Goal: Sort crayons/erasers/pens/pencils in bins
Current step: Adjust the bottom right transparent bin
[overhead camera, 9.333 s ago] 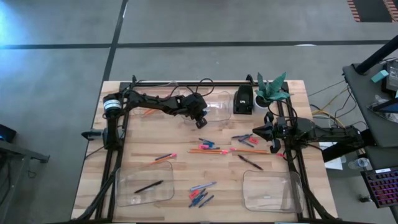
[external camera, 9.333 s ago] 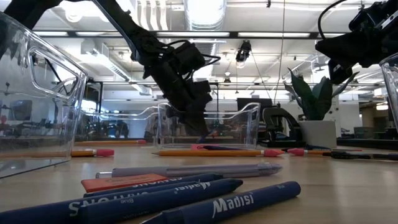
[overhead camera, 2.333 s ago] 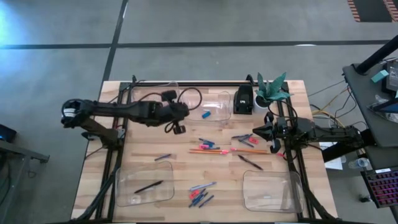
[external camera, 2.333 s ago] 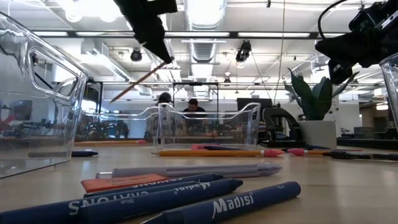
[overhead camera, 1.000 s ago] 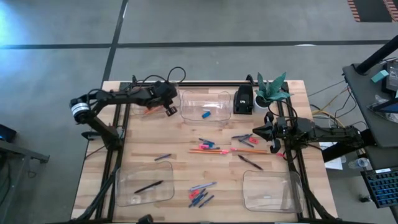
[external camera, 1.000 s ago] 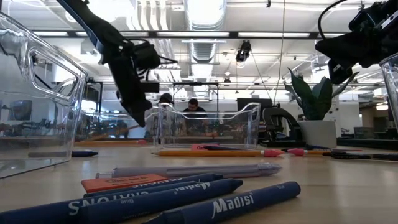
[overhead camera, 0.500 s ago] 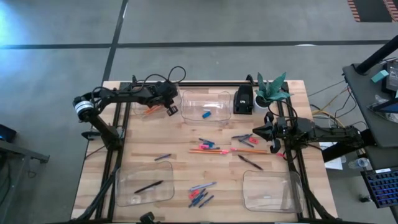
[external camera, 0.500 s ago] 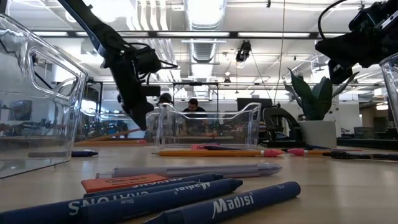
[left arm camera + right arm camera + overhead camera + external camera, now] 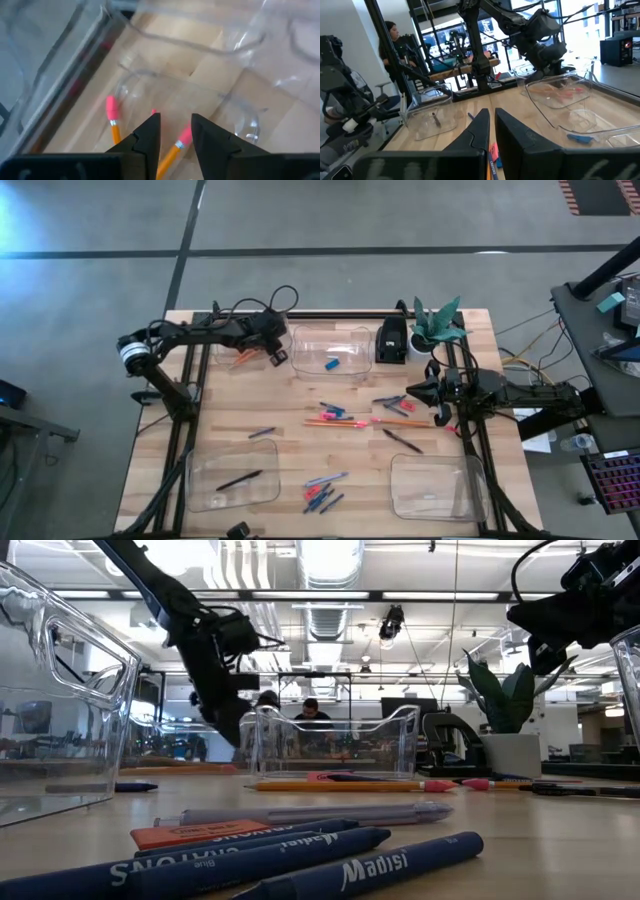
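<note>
My left gripper [image 9: 272,357] hangs open inside the far-left bin [image 9: 150,37], its fingers pointing steeply down. An orange pencil [image 9: 173,151] with a pink end lies on the bin's floor below the gap between the fingers. A second pencil [image 9: 114,124] lies beside it. My right gripper [image 9: 412,393] waits shut at the table's right side. Loose pencils [image 9: 340,422], pens [image 9: 400,440], crayons [image 9: 325,495] and erasers [image 9: 330,412] lie mid-table. One blue eraser [image 9: 332,364] is in the far middle bin [image 9: 330,332]. A pen [image 9: 238,479] is in the near-left bin [image 9: 200,480].
A fourth clear bin [image 9: 430,485] stands at the near right. A small black box [image 9: 391,340] and a potted plant [image 9: 437,325] stand at the far right. The arms' dark frame rails [image 9: 185,430] run along both table sides. People sit beyond the table [image 9: 310,710].
My left arm has moved left to the far-left bin. The pencil that slanted below its fingers, one end raised, has come down and now lies flat on the bin's floor.
</note>
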